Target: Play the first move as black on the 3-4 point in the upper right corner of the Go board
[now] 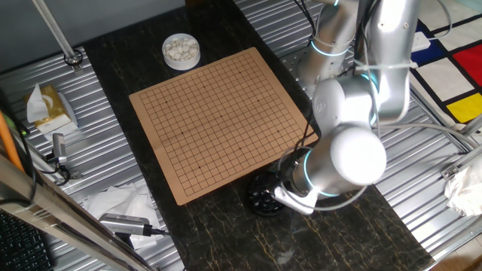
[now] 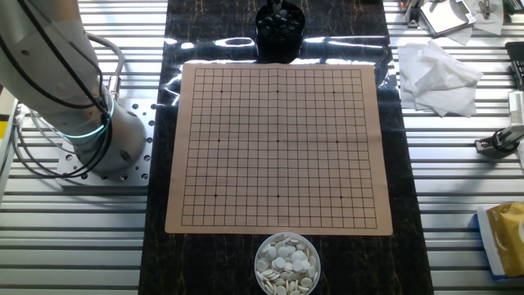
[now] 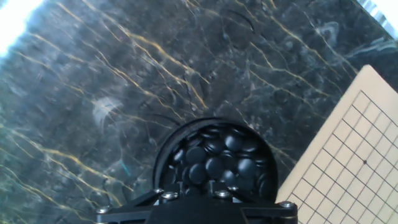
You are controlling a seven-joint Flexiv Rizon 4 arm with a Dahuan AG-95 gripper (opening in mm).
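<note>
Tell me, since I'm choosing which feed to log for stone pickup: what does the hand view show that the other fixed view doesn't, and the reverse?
Only the hand view shows the black stones singly, glossy and heaped, from directly above their bowl, with marbled tabletop around it. The fingertips are visible there, slightly apart over the stones.

Only the other fixed view shows the whole Go board without any stone on it, the bowl of white stones, the arm's base and the crumpled tissues.

Both show the black bowl and the board's edge beside it.

Silver rounded arm (image 1: 354, 150), glowing cyan rings
</note>
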